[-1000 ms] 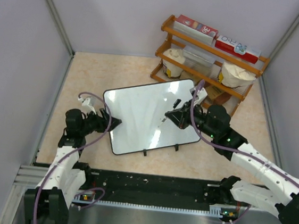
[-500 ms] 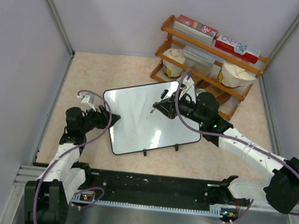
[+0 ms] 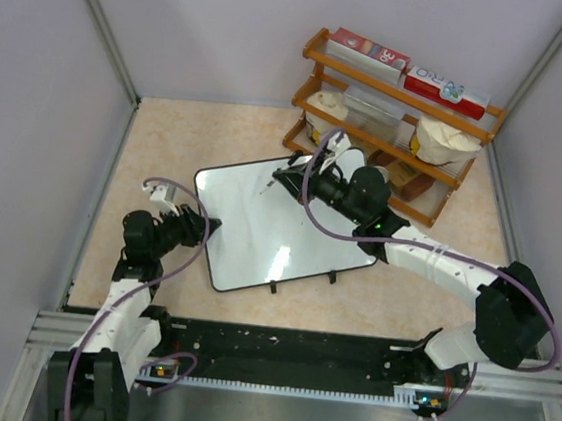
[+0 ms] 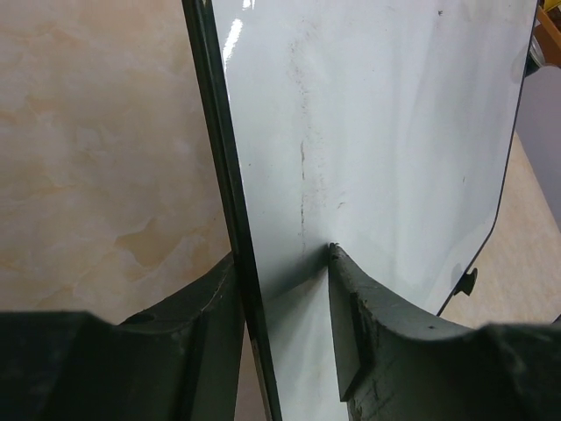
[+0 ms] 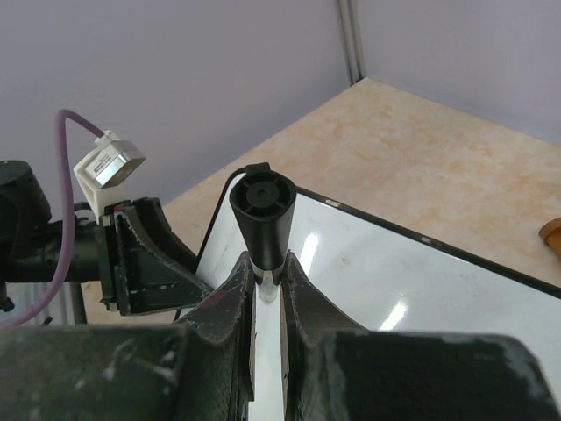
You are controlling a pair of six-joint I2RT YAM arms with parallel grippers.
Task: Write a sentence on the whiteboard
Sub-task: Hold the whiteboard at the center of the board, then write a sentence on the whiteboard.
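Note:
The whiteboard (image 3: 269, 231) stands tilted mid-table, its face (image 4: 394, 132) bare except for faint smudges; no sentence shows on it. My left gripper (image 3: 211, 227) straddles the board's left rim. In the left wrist view its jaws (image 4: 282, 254) stand one on each side of the black edge, still closing on the board. My right gripper (image 3: 282, 178) hovers over the board's far edge, shut on a black marker (image 5: 263, 210). The marker's butt end points at the camera and its tip points down toward the board (image 5: 421, 281). The left gripper (image 5: 149, 254) also shows in the right wrist view.
A wooden shelf rack (image 3: 392, 112) with boxes and white bowls stands at the back right, close behind the right arm. Grey walls enclose the table on the left, back and right. Small black feet (image 3: 332, 275) line the board's near edge.
The right gripper carried the marker from the board's right middle up and left to its far edge. The left jaws narrowed onto the board's left rim.

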